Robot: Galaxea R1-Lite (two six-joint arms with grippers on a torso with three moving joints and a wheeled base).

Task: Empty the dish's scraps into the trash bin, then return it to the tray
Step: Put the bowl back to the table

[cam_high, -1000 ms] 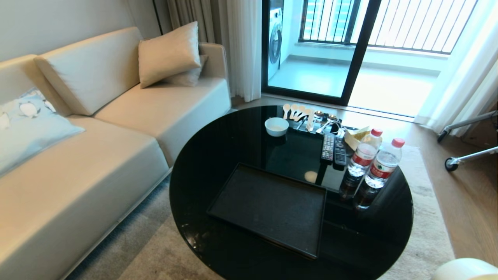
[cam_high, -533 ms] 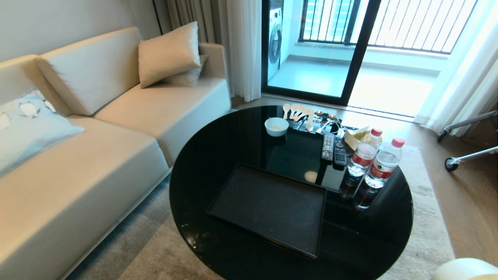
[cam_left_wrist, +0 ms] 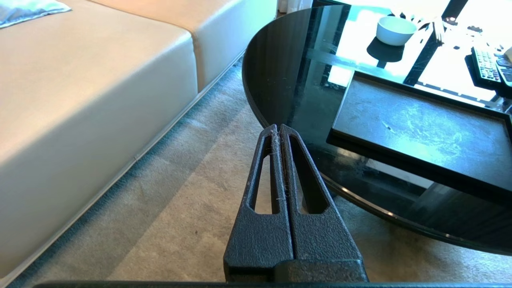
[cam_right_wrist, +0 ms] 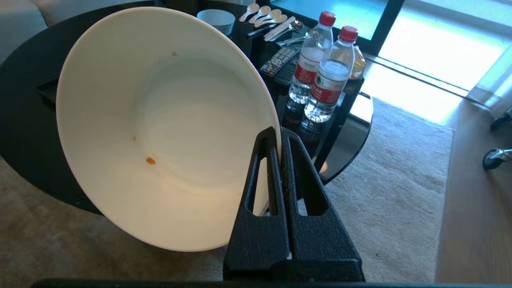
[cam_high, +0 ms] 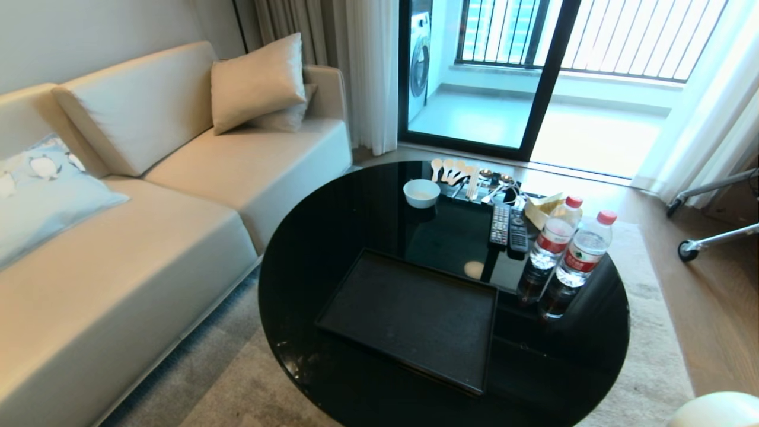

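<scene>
My right gripper (cam_right_wrist: pixel 279 134) is shut on the rim of the dish (cam_right_wrist: pixel 160 120), a deep white bowl held tilted on its side above the carpet, off the table's near right edge. Only a few tiny orange scraps (cam_right_wrist: pixel 151 160) cling to its inside. A sliver of the dish (cam_high: pixel 717 412) shows in the head view's lower right corner. The matte-black tray (cam_high: pixel 409 320) lies bare on the near part of the table. The trash bin is out of view. My left gripper (cam_left_wrist: pixel 277 128) is shut and holds nothing, parked over the carpet beside the table's left edge.
The round glossy black table (cam_high: pixel 332 225) carries a small white bowl (cam_high: pixel 421 193), spoons (cam_high: pixel 453 172), two remotes (cam_high: pixel 509 228) and two water bottles (cam_high: pixel 578 255) at the back right. A beige sofa (cam_high: pixel 148 237) stands to the left, and carpet surrounds the table.
The dish's edge in the head view's lower right corner has shifted slightly right. Everything on the table stays put, and the camera has not moved.
</scene>
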